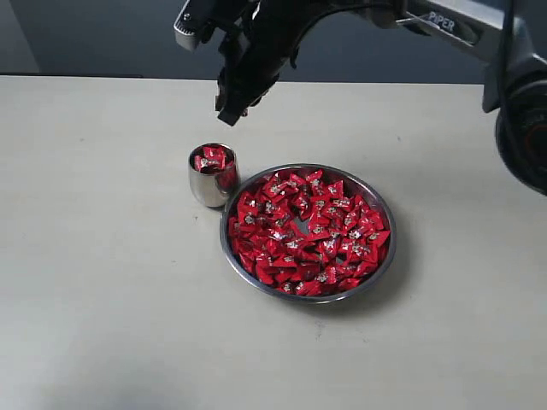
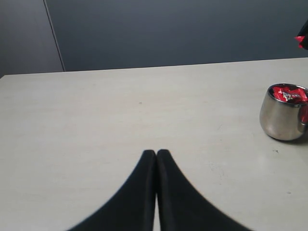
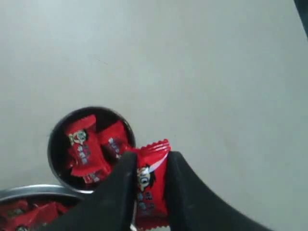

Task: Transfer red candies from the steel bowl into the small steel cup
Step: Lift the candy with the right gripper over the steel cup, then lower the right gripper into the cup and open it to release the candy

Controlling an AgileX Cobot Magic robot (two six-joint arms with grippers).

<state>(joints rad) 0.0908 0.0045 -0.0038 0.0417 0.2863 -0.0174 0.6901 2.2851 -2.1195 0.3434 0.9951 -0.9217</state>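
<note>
The steel bowl (image 1: 382, 254) sits right of the table's middle, heaped with red candies (image 1: 308, 232). The small steel cup (image 1: 205, 188) stands against the bowl's left rim and holds a few red candies (image 1: 212, 158). My right gripper (image 1: 232, 111) hangs above and slightly behind the cup, reaching in from the upper right. In the right wrist view it (image 3: 151, 159) is shut on one red candy (image 3: 151, 185), with the cup (image 3: 54, 144) just beside it below. My left gripper (image 2: 156, 153) is shut and empty, high over bare table; the cup (image 2: 281, 120) shows far to one side.
The pale table (image 1: 102, 282) spreads on all sides of the bowl and cup. A dark wall (image 1: 85, 34) runs along the table's far edge. The right arm's body (image 1: 521, 111) stands at the upper right.
</note>
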